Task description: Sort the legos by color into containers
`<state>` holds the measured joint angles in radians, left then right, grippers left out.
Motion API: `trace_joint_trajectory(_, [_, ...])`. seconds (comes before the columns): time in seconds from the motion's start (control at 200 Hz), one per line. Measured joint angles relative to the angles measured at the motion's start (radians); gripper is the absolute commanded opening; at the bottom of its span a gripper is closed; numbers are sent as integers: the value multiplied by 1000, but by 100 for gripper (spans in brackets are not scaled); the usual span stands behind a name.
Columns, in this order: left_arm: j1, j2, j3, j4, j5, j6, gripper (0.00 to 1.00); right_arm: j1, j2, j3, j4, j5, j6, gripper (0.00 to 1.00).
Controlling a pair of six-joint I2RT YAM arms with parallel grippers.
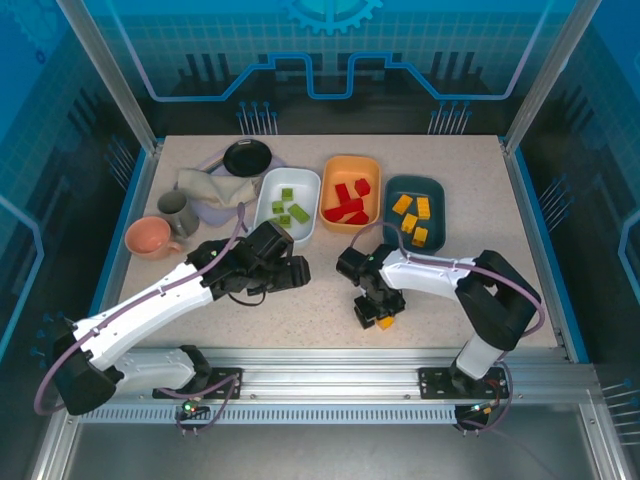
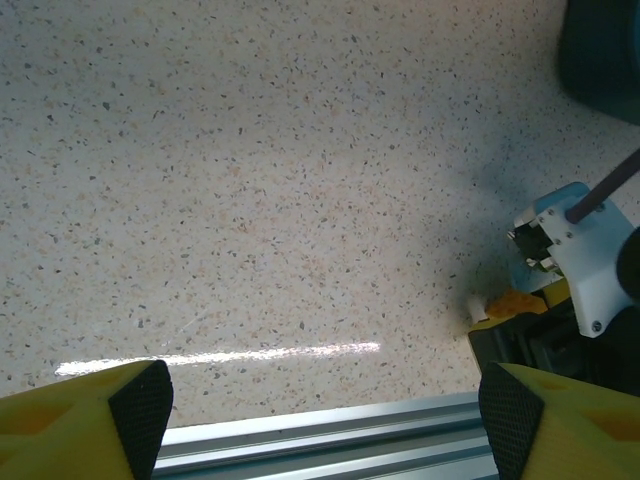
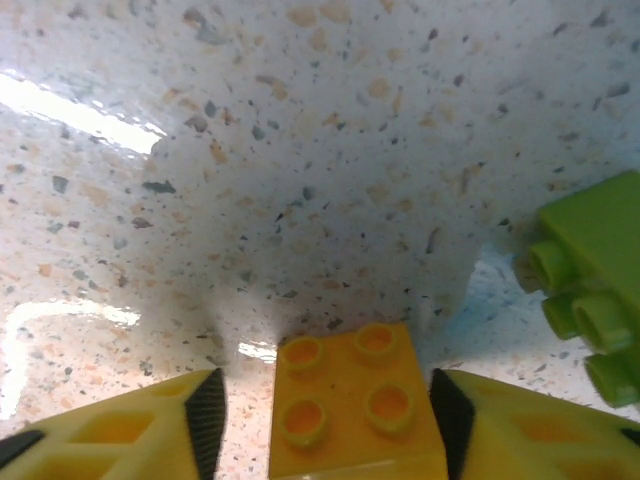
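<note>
One yellow-orange studded plastic brick (image 3: 350,420) sits inside my right gripper (image 3: 322,410), jaws apart, seemingly ungripped. Left gripper (image 2: 325,410) gapes. Next: squeeze squarely, lift.

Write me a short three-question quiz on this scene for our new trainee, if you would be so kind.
1. True or false: the left fingers have nothing between them.
2. Which colour of tub holds the red bricks? A white, B orange, C teal.
3. What colour is the brick lying between the right fingers?
Key: 1 true. 2 B, the orange tub. 3 yellow-orange.
</note>
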<state>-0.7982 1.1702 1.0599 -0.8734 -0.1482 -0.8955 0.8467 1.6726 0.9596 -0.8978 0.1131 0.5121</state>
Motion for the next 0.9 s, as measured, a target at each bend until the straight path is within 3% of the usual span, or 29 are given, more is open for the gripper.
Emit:
trace_joint_trajectory(0.14, [-11, -3, -9, 14, 1, -6, 83, 24, 7, 1, -11, 10, 3, 44])
trace_joint_trajectory(0.33, [-15, -54, -68, 27, 16, -24, 83, 35, -8, 0, -18, 11, 29, 23])
trace_joint_trajectory(0.54, [-16, -142, -115, 42, 24, -54, 83, 13, -80, 68, -70, 31, 26, 19])
trace_joint_trajectory(0.75, [-16, -116, -103, 74, 34, -68, 83, -231, -175, 278, -92, 41, -10, 18])
trace_joint_trajectory(0.9, [-16, -19, -40, 107, 43, -64, 83, -443, -132, 373, -77, 14, -67, 18])
